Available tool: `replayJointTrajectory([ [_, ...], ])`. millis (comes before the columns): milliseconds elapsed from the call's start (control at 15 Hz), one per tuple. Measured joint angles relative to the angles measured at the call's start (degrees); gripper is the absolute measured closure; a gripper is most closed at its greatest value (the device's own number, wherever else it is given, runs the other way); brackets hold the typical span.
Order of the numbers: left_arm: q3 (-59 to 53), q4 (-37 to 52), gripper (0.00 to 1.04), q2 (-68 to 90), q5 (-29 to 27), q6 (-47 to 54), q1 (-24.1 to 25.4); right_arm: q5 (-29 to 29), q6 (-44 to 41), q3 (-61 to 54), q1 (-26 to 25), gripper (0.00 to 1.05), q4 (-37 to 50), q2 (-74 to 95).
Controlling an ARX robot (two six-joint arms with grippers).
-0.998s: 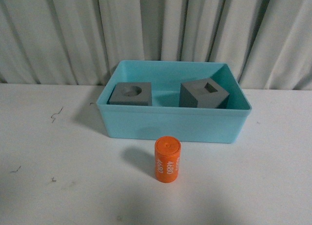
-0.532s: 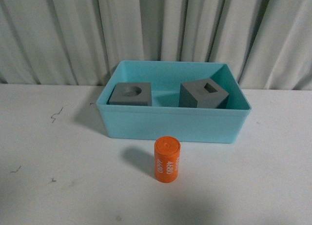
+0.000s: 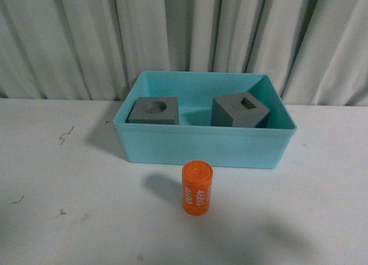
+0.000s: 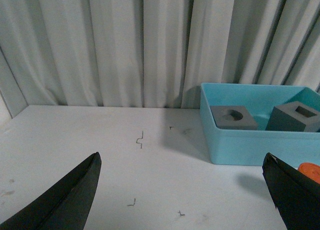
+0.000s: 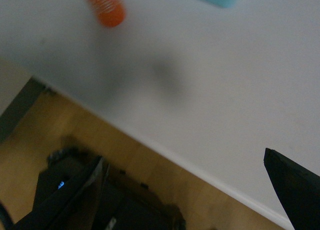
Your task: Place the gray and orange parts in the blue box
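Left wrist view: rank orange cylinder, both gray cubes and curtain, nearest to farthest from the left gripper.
1. Orange cylinder, in front of the blue box, nearest the left gripper.
2. Round-recess cube, inside the box, left part.
3. Square-recess cube, inside, right part.
4. Curtain, behind the box.

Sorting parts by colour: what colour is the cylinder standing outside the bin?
Orange with white digits, clearest in the front view.

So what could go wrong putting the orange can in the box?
The orange cylinder stands upright near the front wall of the blue box. A nudge could tip it and send it rolling. Carried too low, it may hit that wall. Dropped, it could land on the round-hole cube or square-hole cube, not the floor between.
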Motion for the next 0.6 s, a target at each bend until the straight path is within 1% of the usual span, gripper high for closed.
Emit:
replayJointTrajectory([
  [67,0.00,0.00,0.07,0.00,-0.02,0.00,0.00,-0.02,-7.89,2.34,2.23,0.06,1.16,4.74],
  [133,0.00,0.00,0.07,0.00,-0.02,0.00,0.00,1.57,-12.85,4.35,3.87,0.06,4.52,9.09],
  [200,0.00,0.00,0.07,0.00,0.00,0.00,0.00,2.08,-14.75,6.08,5.79,0.06,7.45,13.31],
  [266,0.00,0.00,0.07,0.00,0.00,0.00,0.00,2.40,-15.02,7.76,8.11,0.06,9.90,17.16],
  [333,0.00,0.00,0.07,0.00,0.00,0.00,0.00,2.56,-14.69,12.61,14.60,0.06,11.89,25.86],
  [599,0.00,0.00,0.07,0.00,0.00,0.00,0.00,3.06,-9.49,17.68,19.89,0.06,18.97,34.12],
])
